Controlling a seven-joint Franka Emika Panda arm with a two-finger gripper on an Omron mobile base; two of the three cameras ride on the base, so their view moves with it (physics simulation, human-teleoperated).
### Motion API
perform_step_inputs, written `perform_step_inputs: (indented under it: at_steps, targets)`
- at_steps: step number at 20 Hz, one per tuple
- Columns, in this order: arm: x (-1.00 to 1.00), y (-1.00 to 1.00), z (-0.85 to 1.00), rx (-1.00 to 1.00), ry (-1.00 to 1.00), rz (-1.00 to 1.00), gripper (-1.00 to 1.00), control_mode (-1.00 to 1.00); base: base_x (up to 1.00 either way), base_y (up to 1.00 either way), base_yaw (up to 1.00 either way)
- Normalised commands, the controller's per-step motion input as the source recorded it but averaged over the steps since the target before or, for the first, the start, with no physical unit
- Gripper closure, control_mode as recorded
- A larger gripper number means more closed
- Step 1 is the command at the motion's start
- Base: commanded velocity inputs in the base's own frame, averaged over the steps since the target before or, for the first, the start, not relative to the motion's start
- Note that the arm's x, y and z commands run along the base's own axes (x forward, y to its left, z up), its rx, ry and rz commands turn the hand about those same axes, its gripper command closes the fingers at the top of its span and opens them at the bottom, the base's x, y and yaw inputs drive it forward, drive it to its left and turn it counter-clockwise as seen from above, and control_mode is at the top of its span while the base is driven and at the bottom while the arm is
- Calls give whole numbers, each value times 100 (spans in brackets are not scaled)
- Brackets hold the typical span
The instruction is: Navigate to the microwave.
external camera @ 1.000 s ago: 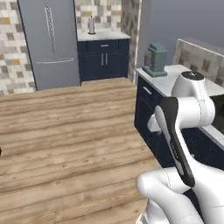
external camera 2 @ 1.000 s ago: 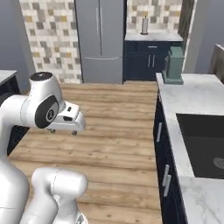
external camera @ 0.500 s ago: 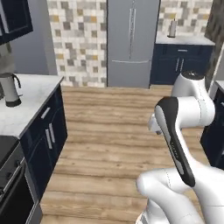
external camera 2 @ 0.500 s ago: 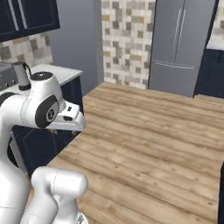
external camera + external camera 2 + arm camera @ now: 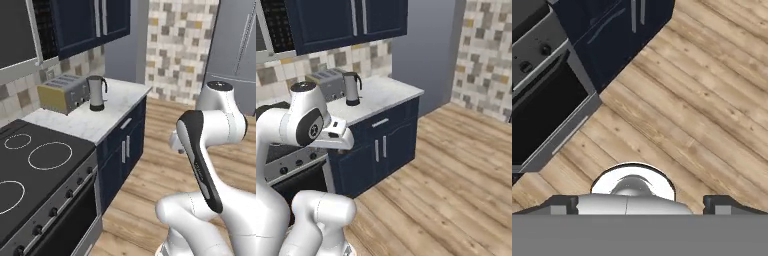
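1. While I am watching the left base view, the microwave is hanging high at the left edge, directly above the stove, with its keypad strip facing the dark blue upper cabinets.
2. In the right base view I am seeing just a slice of the microwave at the top left corner.
3. A toaster and a kettle are sitting side by side on the marble tabletop, right of the stove.
4. The arm is staying folded up over the wooden floor, well apart from the tabletop.
5. The claw is pointing down at the floor beside the oven door. Its fingertips are sitting wide apart, gripping nothing.
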Motion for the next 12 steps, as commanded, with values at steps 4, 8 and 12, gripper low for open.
perform_step_inputs:
  at_steps: [4, 8, 12]
  targets:
    - [0, 0, 0, 0, 0, 0, -100, 100, 56, 35, 59]
    - [0, 0, 0, 0, 0, 0, -100, 100, 50, 31, 58]
    - [0, 0, 0, 0, 0, 0, -100, 100, 53, 30, 58]
